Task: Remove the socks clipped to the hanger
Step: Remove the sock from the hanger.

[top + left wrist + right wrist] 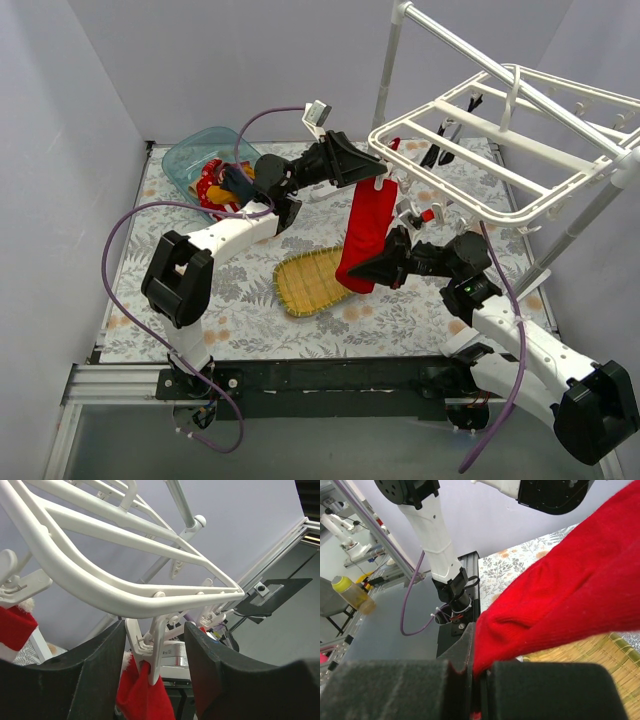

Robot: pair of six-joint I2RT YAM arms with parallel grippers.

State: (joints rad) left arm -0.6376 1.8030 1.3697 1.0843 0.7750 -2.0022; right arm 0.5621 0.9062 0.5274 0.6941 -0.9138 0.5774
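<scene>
At the near-left corner of the hanger (100, 594), a red sock (365, 225) hangs from a white clip (150, 652) on the frame's outer rail. The left pincer (156, 627) is released. Its two dark fingers straddle that clip just under the rail, the left one almost against it and the right one with a slim gap to spare.

Lower down, the right pincer (479, 672) is clenched on the sock's bottom edge, above the yellow woven mat (310, 283) on the desk (250, 310).

From above, the hanger overhangs the desk's right half, and its right edge reaches past the desk border beside the pole stand (385, 80). Black socks (438, 148) dangle from clips deeper inside the frame. A teal bin (190, 155) in the far-left corner, well apart from the hanger, holds a bundle of loose socks (222, 182).
</scene>
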